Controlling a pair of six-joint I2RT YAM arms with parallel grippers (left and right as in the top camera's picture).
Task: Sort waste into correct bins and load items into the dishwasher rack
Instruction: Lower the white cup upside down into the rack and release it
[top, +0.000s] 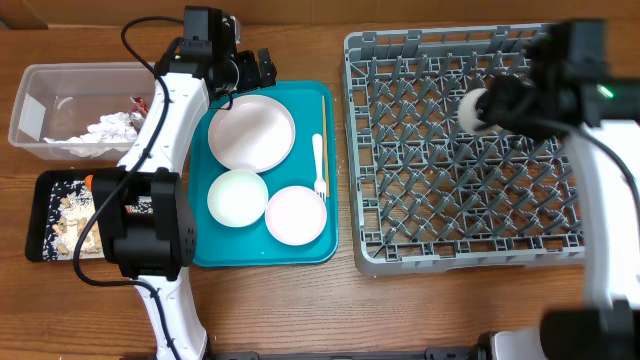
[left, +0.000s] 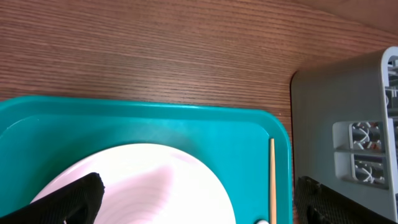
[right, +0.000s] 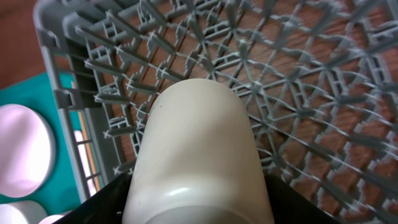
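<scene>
My right gripper (top: 487, 107) is shut on a small white cup (top: 468, 109), held on its side above the grey dishwasher rack (top: 460, 215). The right wrist view has the cup (right: 198, 143) between black fingers (right: 99, 205) over the rack's lattice (right: 311, 93). My left gripper (top: 252, 68) hangs open over the far edge of the teal tray (top: 300, 250), above a large white plate (top: 252, 132). In the left wrist view the plate (left: 155, 180) lies between the spread fingers (left: 74, 198). A bowl (top: 237, 197), a pink plate (top: 296, 214), a fork (top: 319, 165) and chopsticks (top: 324, 120) lie on the tray.
At the far left a clear tub (top: 30, 95) holds a crumpled napkin (top: 105, 130) and a red wrapper (top: 137, 103). In front of it a black tray (top: 36, 215) holds beige food scraps (top: 70, 215) and a bit of orange carrot (top: 88, 181).
</scene>
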